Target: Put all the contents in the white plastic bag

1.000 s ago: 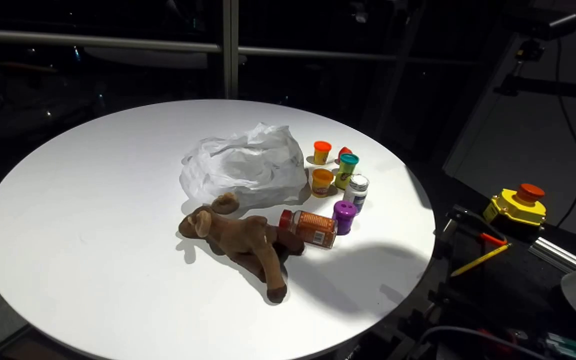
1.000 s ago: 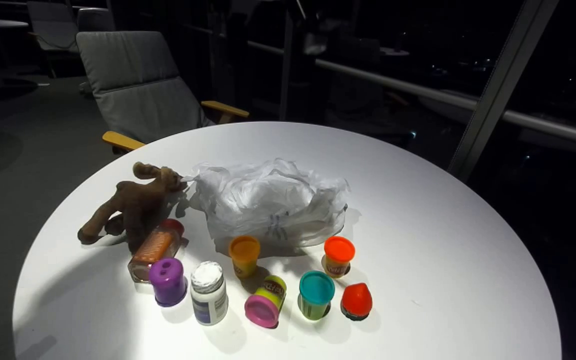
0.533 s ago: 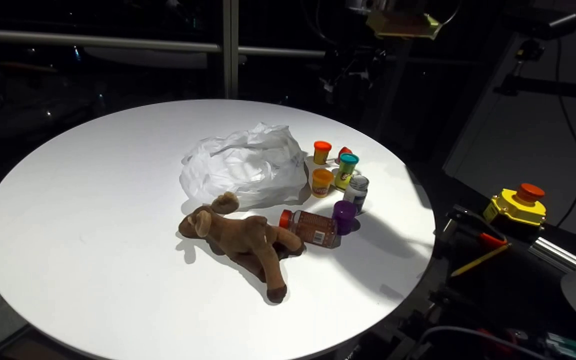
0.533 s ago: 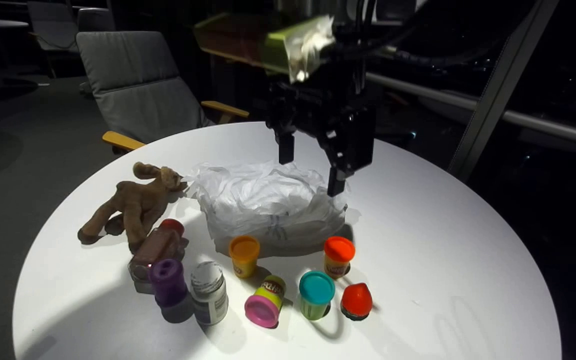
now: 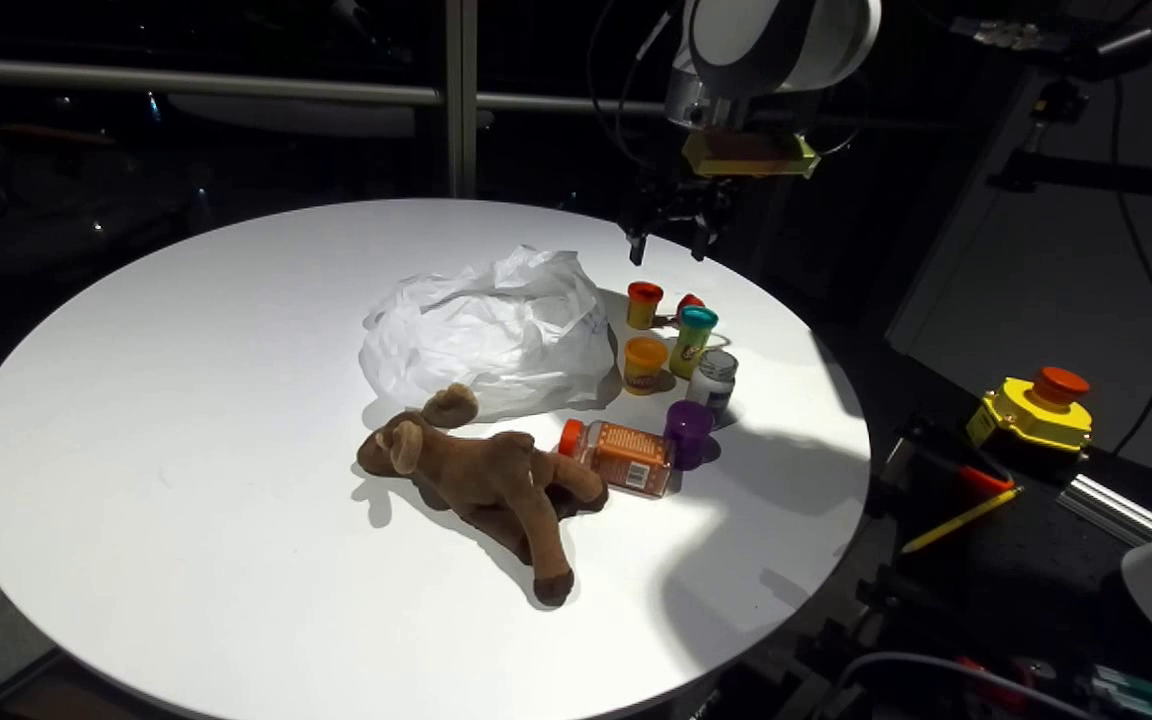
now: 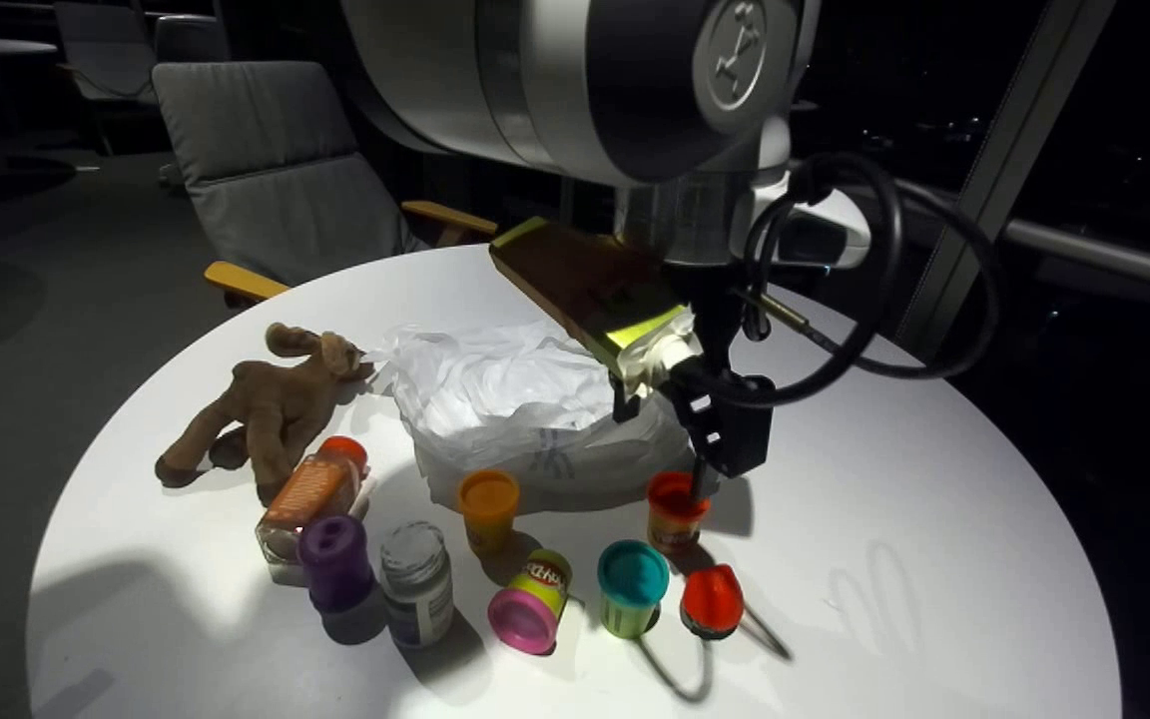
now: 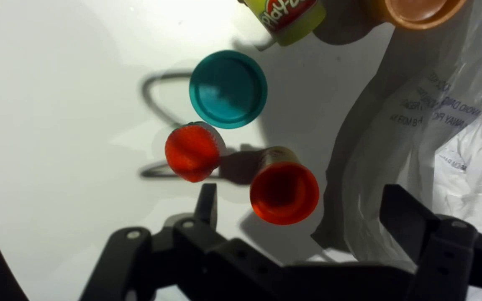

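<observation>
The crumpled white plastic bag sits on the table with its mouth up. My gripper is open and empty, above the red-lidded can beside the bag. In the wrist view the can lies between the fingers, touching neither. Nearby are a red pointed toy, a teal-lidded can, a pink-lidded can lying down, an orange-lidded can, a white bottle, a purple container, a red-capped jar and a brown plush animal.
The round white table has its edge close to the cans. A cable loops out from the wrist. A grey chair stands behind the table. A yellow box with a red button is off the table.
The arm has come into both exterior views and moved down toward the red-lidded can, with the gripper open. Its shadows have shifted over the table. The objects have stayed in place.
</observation>
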Action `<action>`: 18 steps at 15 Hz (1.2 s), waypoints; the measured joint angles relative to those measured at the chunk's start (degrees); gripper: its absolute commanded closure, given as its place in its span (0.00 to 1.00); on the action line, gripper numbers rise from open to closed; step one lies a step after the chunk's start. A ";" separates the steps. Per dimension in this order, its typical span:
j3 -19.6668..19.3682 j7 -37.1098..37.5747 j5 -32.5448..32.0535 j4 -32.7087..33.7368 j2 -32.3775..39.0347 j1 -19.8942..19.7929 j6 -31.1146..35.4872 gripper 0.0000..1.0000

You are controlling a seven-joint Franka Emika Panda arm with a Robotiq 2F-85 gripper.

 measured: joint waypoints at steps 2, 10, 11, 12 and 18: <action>0.00 -0.04 2.63 2.16 2.55 -0.02 0.39 0.00; -1.07 0.04 6.31 9.38 10.37 -0.16 0.03 0.00; -1.21 0.04 6.51 10.04 11.15 -0.23 -0.26 0.00; -1.25 0.04 6.75 10.64 11.86 -0.32 -0.47 0.22; -1.23 0.03 7.41 12.84 14.39 -0.61 -2.66 0.67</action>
